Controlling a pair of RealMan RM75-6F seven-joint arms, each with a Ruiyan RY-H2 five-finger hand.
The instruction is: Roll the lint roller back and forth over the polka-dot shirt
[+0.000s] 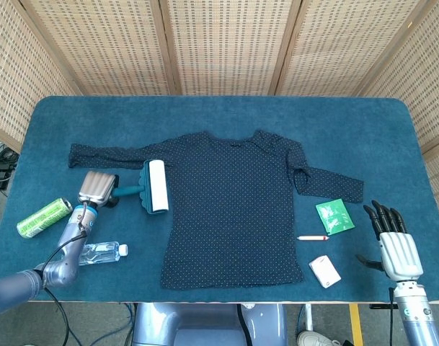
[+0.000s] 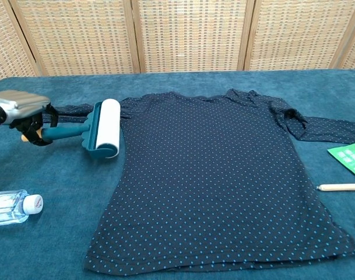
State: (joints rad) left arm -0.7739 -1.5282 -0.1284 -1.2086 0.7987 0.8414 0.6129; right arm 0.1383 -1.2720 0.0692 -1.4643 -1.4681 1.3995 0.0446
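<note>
A dark navy polka-dot shirt (image 1: 233,209) (image 2: 224,175) lies flat in the middle of the blue table, sleeves spread to both sides. My left hand (image 1: 98,189) (image 2: 23,114) grips the teal handle of the lint roller (image 1: 156,185) (image 2: 103,135). The white roll rests at the shirt's left edge, by the left sleeve. My right hand (image 1: 393,241) is held open above the table at the front right, apart from the shirt; the chest view does not show it.
A green can (image 1: 44,218) and a clear water bottle (image 1: 102,253) (image 2: 13,208) lie front left. A green packet (image 1: 334,215) (image 2: 349,157), a pen (image 1: 313,237) (image 2: 340,187) and a small white box (image 1: 324,272) lie right of the shirt. Wicker screens stand behind the table.
</note>
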